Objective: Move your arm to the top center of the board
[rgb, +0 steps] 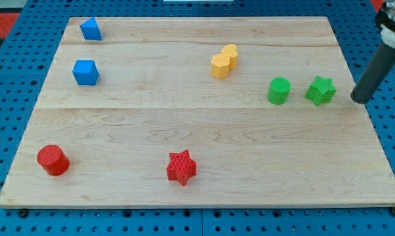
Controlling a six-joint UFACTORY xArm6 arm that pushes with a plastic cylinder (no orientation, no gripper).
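Note:
My tip (pixel 359 100) is at the right edge of the wooden board (pixel 197 137), just right of a green star block (pixel 321 90). A green cylinder (pixel 279 90) stands left of that star. Two yellow blocks touch each other near the top centre: a hexagon-like one (pixel 220 66) and a rounder one (pixel 231 54) behind it. The rod rises from the tip toward the view's top right corner.
A blue block (pixel 90 29) sits at the top left, a blue cube (pixel 85 72) below it. A red cylinder (pixel 52 160) is at the bottom left, a red star (pixel 181 167) at the bottom centre. A blue pegboard surrounds the board.

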